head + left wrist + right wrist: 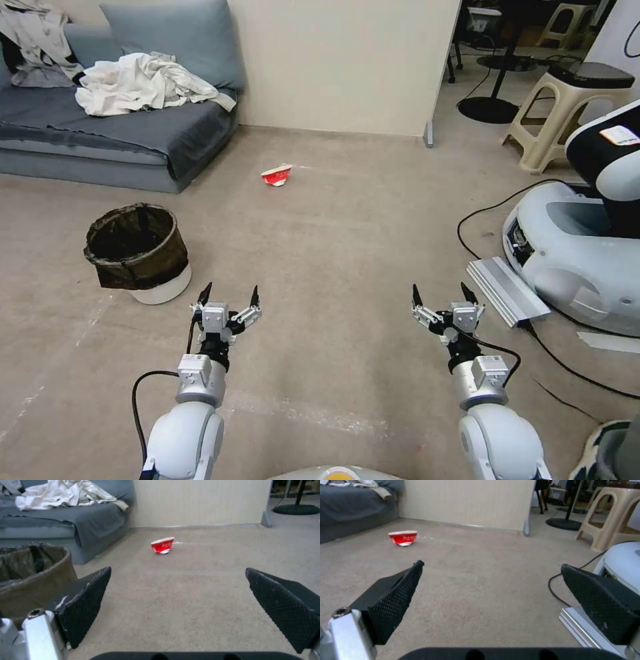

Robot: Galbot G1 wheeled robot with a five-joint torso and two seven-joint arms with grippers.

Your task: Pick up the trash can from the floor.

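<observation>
The trash can (138, 254), a small white bin lined with a dark brown bag, stands upright on the beige floor (333, 267) at the left, in front of the sofa. Its bagged rim (30, 577) fills one side of the left wrist view. My left gripper (230, 292) hovers open just to the right of the trash can, a short gap away, holding nothing. My right gripper (440, 293) hangs open over bare floor farther right, also holding nothing. The fingers (90, 597) of the left gripper stand wide apart.
A crushed red-and-white paper cup (277, 175) lies ahead on the floor. A grey sofa (120, 140) with clothes stands at the back left. Another white robot base (580, 253), a metal rail (507, 290), black cables and a beige stool (567, 113) crowd the right.
</observation>
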